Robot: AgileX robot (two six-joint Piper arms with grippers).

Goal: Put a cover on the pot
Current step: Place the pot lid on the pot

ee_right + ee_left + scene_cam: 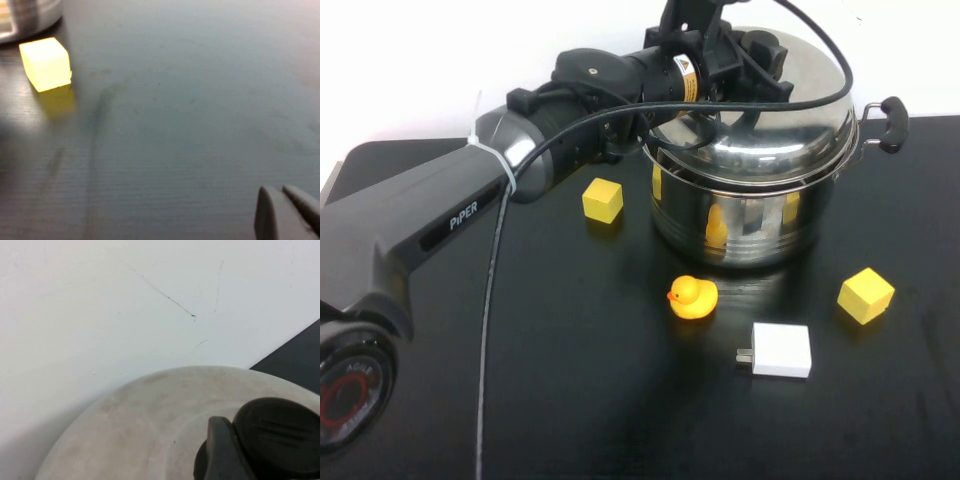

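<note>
Pot (750,215) stands at the far centre-right of the black table (590,400), close to the white wall (440,60). One black side handle (888,112) sticks out on the robot's right. Steel wall mirrors yellow objects nearby.

Domed lid (790,110) sits over the pot mouth, tilted: the near-left edge rides above the rim, so a gap shows there; the right side looks down on the rim. Not seated flat.

Left gripper (750,55) is above the lid at its knob (280,440). Left wrist view shows a dark finger (222,450) pressed against the black knob, lid dome filling the space below, wall behind. Jaws closed on the knob. Left arm (470,205) reaches in diagonally from the near left, cable looped over the lid.

Around the pot: yellow cube (603,200) just left of it; duck (693,297) in front, near but apart; second cube (866,295) to the front right; white charger (781,350) nearer still, between duck and second cube.

Right gripper (287,212): absent from high view. Right wrist view shows two grey fingertips (267,215) close together over bare table, narrow gap at most. That view also catches a cube (45,62) and the pot's base edge (25,17).
</note>
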